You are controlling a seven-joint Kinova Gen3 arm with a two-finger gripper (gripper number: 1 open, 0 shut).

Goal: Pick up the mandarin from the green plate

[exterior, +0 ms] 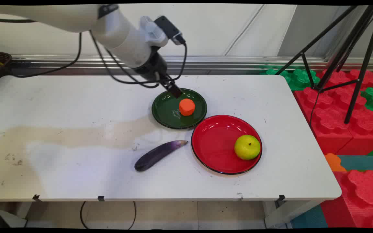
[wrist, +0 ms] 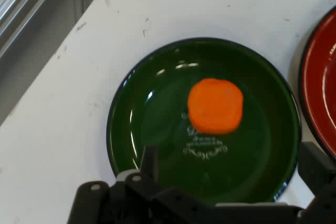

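tool hangs over the far rim of the green plate, fingers spread apart and holding nothing, as far as i can make out. orange piece sits mid-plate. red plate alongside carries a yellow-green fruit; eggplant lies on the table.

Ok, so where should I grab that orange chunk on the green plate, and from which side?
Probably from straight above, across the flat-topped orange chunk's curved sides. It stands upright and alone near the middle of the green plate, so the raised rim blocks a low sideways approach. The open gripper hovers over the plate's far edge.
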